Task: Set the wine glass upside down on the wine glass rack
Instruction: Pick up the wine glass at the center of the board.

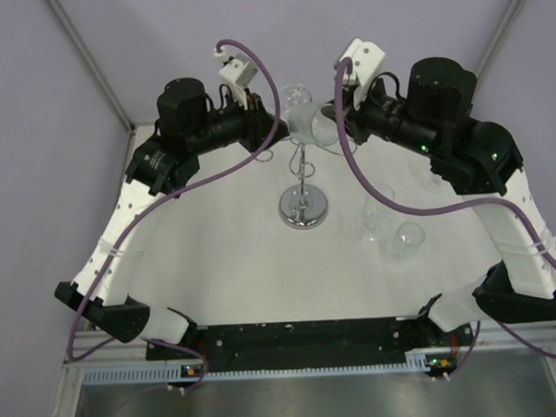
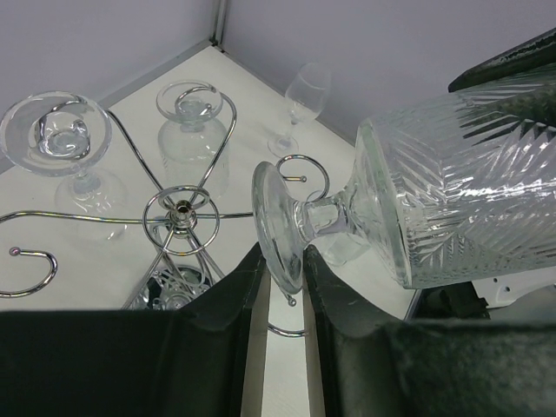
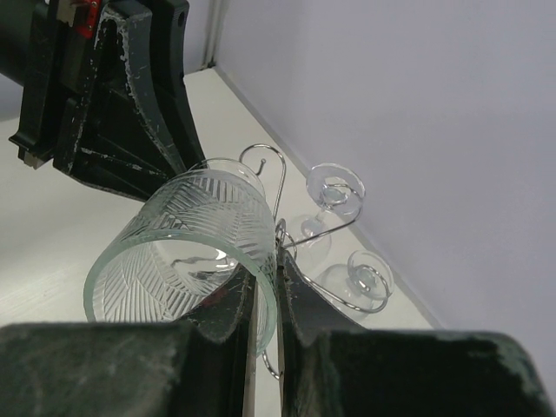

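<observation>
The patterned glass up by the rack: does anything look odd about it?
Yes. The patterned glass lies sideways, neither upright nor upside down: the left hand pinches its foot, the right hand its rim, beside the wine glass rack.

hung glasses (image 2: 56, 139) crowd rack (image 2: 180, 215), loose glasses (image 1: 394, 226) rightward

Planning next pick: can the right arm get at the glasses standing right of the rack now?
Probably not yet. The right claw is shut on the cut glass rim, with the left claw on its foot. The standing glasses sit unblocked on that arm's side; once freed, likely yes.
</observation>
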### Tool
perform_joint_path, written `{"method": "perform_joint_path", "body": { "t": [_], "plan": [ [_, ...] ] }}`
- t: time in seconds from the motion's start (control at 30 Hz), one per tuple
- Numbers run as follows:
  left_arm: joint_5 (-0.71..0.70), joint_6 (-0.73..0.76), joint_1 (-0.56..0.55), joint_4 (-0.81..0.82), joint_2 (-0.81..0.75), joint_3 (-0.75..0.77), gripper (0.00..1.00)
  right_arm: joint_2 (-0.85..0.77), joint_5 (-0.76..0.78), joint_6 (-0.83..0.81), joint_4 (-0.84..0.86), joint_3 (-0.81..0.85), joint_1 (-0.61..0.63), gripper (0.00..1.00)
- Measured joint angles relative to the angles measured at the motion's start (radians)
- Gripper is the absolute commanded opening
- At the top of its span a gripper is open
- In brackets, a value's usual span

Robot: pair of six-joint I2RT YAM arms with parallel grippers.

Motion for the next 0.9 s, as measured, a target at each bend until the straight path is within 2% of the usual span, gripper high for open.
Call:
{"method": "perform_joint_path", "body": {
  "t": [0.43, 0.9],
  "plan": [
    [-0.005, 0.000, 0.002, -0.041, 0.005, 0.006, 0.00, -0.064, -0.025, -0.046, 0.038, -0.123, 0.024, 0.20],
    [-0.007, 0.019, 0.006, -0.044, 0.005, 0.010, 0.00, -0.074, -0.075, -0.057, 0.021, -0.137, 0.038, 0.36]
  ]
}}
